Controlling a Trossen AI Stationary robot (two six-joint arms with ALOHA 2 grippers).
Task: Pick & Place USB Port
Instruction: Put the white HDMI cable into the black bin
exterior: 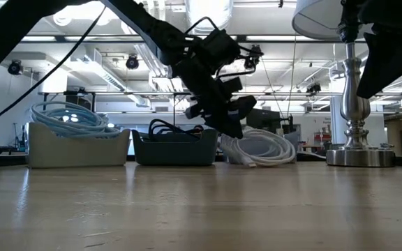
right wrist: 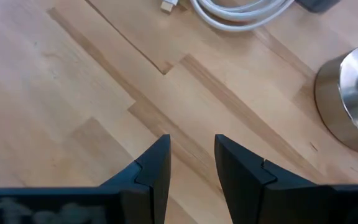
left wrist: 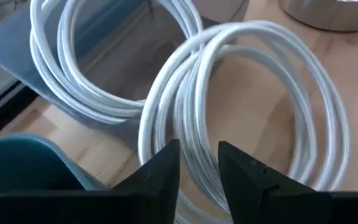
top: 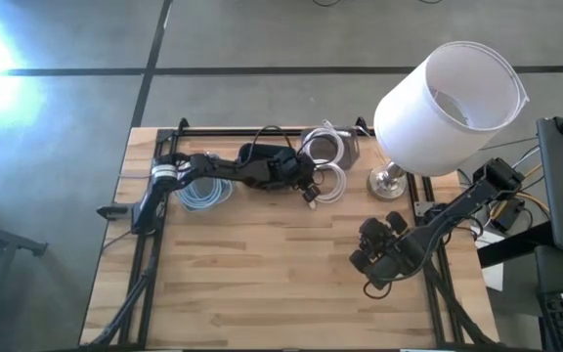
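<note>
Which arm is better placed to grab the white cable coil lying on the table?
Left. The left gripper hangs open right over the white cable coil, while the right gripper waits over bare wood near the lamp base.

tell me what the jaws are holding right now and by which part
Nothing is held. The left gripper hangs open over the white cable coil; the right gripper is open above bare table.

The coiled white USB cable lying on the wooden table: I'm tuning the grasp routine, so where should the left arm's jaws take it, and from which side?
Grip the near arc of the coiled white USB cable, where its bundled strands run side by side, coming down from above. The coil lies flat, and the left gripper already straddles that bundle, open.
</note>
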